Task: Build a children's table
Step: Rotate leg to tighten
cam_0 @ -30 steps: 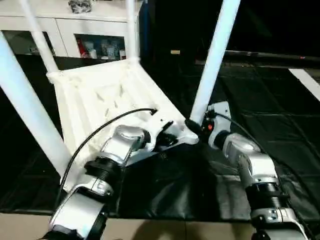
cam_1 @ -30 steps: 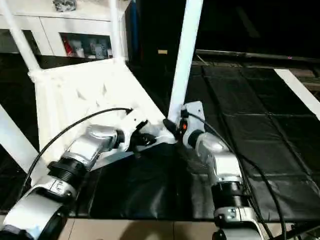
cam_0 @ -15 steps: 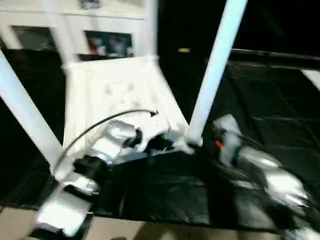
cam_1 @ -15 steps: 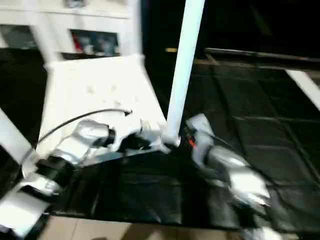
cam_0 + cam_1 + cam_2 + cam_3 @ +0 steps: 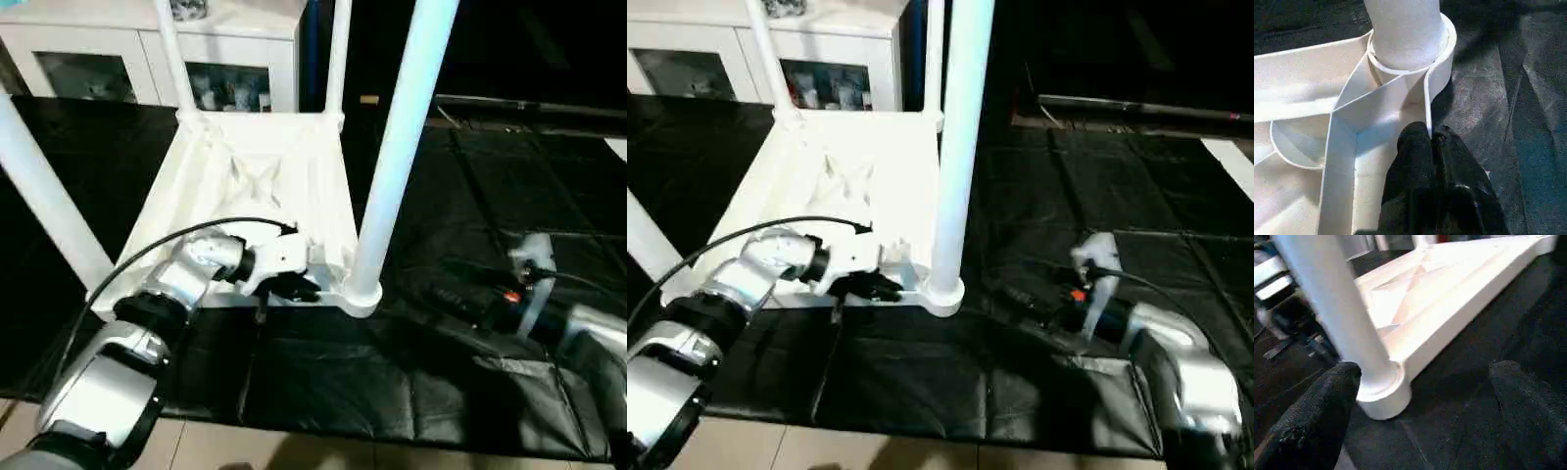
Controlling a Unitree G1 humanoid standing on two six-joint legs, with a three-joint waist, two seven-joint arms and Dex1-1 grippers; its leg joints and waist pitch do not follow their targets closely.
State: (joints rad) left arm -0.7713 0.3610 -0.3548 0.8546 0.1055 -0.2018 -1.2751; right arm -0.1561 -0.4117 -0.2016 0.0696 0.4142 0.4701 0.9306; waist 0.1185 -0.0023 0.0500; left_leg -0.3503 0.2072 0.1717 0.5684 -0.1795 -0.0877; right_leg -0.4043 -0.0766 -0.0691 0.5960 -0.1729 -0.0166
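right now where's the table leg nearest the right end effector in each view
Left eye view: nearest leg rises just right of centre, from the tabletop's near right corner.
Right eye view: same leg, at centre.
Left wrist view: its base at the top, beyond the left end effector.
Right wrist view: leg on the left.
Shared landmark: the round corner socket at its foot.

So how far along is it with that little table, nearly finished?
Nearly, it seems. The children's table lies upside down on the black mat with all four legs standing up. The left gripper is pinched shut on the frame rim by the nearest leg; the right gripper is open, off it. Probably left: turning it upright.
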